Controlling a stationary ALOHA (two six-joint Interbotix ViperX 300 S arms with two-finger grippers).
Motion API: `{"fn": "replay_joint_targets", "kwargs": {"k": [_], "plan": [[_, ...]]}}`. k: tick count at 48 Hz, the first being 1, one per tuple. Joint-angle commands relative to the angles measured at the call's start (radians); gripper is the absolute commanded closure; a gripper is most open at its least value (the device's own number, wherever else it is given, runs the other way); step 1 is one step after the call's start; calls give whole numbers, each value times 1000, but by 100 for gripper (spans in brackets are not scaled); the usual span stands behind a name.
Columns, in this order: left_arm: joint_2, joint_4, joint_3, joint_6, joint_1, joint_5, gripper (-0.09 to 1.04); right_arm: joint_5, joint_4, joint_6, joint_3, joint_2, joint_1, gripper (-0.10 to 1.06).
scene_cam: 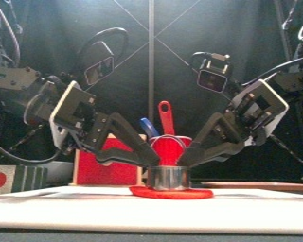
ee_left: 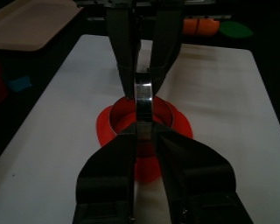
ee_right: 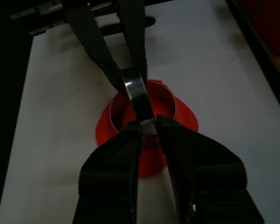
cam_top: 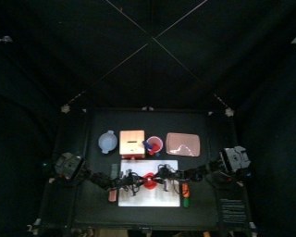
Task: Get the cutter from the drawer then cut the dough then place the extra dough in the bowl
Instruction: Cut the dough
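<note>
Cutting step (the drawer part looks done): the cutter (scene_cam: 170, 177) stands on the red dough (scene_cam: 170, 193) on the white board (scene_cam: 65, 203). The left gripper (scene_cam: 143, 166) and right gripper (scene_cam: 200, 166) each seem pinched on its rim. Next, press down evenly, then lift straight up.

You had black curtains (cam_top: 148, 56) closing the booth at the back and sides; the small black surface (cam_top: 99, 211) lay beneath them; light was dim, the corners lost in shadow.

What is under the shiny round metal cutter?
Flat red dough lies under the round metal cutter, on the white cutting board. The dough beneath its rim is covered, so any cut cannot be seen.
</note>
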Motion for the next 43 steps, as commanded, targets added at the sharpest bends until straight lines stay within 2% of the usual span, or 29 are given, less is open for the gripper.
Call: {"fn": "replay_joint_targets", "kwargs": {"k": [1, 43], "plan": [[8, -3, -11, -3, 23, 43, 37, 26, -6, 2, -9, 18, 0, 37], [-20, 26, -8, 3, 23, 44, 37, 26, -12, -9, -12, -18, 2, 36]]}}
